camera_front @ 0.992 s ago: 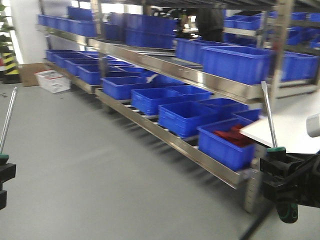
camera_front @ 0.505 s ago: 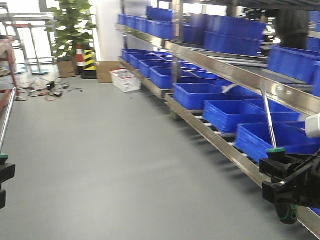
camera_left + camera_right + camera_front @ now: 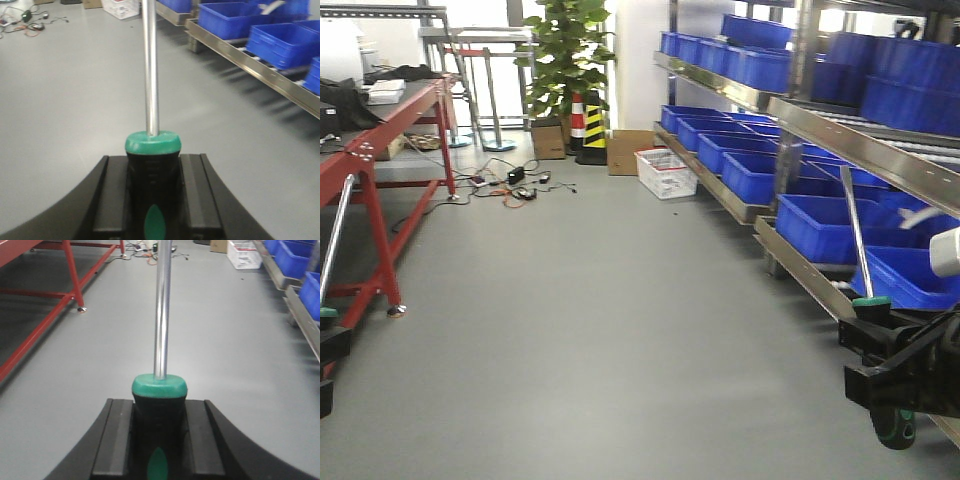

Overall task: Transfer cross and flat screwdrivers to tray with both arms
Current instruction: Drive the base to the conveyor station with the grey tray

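The left end effector (image 3: pixel 152 165) is clamped around one screwdriver (image 3: pixel 150 75) by its handle and the right end effector (image 3: pixel 159 407) likewise grips the other screwdriver (image 3: pixel 162 315), both shafts upright, the right nearer the blue-bin rack (image 3: pixel 840 135).

Quick tally, fwiw: two screwdrivers (left screwdriver (image 3: pixel 150 75), right screwdriver (image 3: pixel 162 315)), two grippers (left gripper (image 3: pixel 152 170), right gripper (image 3: pixel 159 412)), one red table (image 3: pixel 400 105), one potted plant (image 3: pixel 565 40), one striped cone (image 3: pixel 577 118), one yellow-and-black post (image 3: pixel 594 128), two cardboard boxes (image 3: pixel 630 150), one white crate (image 3: pixel 665 172). Blue bins (image 3: pixel 820 225) on the racks: ten-plus, too overlapped to count exactly.
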Controlling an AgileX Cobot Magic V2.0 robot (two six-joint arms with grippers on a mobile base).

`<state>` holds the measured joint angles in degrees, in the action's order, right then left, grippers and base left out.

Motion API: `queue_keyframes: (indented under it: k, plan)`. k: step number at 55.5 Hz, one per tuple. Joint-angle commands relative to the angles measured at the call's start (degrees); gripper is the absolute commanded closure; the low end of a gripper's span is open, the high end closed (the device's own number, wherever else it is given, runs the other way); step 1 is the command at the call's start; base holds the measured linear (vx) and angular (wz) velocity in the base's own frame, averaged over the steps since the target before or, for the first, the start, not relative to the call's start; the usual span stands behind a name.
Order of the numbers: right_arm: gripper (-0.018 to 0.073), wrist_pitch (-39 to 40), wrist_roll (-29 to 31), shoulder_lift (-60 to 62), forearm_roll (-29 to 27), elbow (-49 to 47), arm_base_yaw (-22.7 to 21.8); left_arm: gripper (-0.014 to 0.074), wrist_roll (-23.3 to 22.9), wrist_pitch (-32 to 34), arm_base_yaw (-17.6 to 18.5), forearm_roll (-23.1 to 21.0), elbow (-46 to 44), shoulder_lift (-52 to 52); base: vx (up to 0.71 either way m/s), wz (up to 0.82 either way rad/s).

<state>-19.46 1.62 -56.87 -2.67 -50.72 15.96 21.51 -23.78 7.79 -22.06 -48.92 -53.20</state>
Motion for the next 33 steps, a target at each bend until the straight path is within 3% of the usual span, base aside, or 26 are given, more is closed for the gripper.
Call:
queue_keyframes:
  k: [1, 33]
  plan:
    - [0.0567, 5.3, 0.1, 0.9, 0.4, -1.7, -0.1, 0.0596, -0.3, 4.6, 0.3, -1.3, -1.6, 0.5, 0.61, 0.27]
    - [0.0567, 5.2, 0.1, 0.9, 0.4, -1.7, -0.1, 0.0596, -0.3, 4.6, 0.3, -1.3, -1.6, 0.5, 0.60, 0.24]
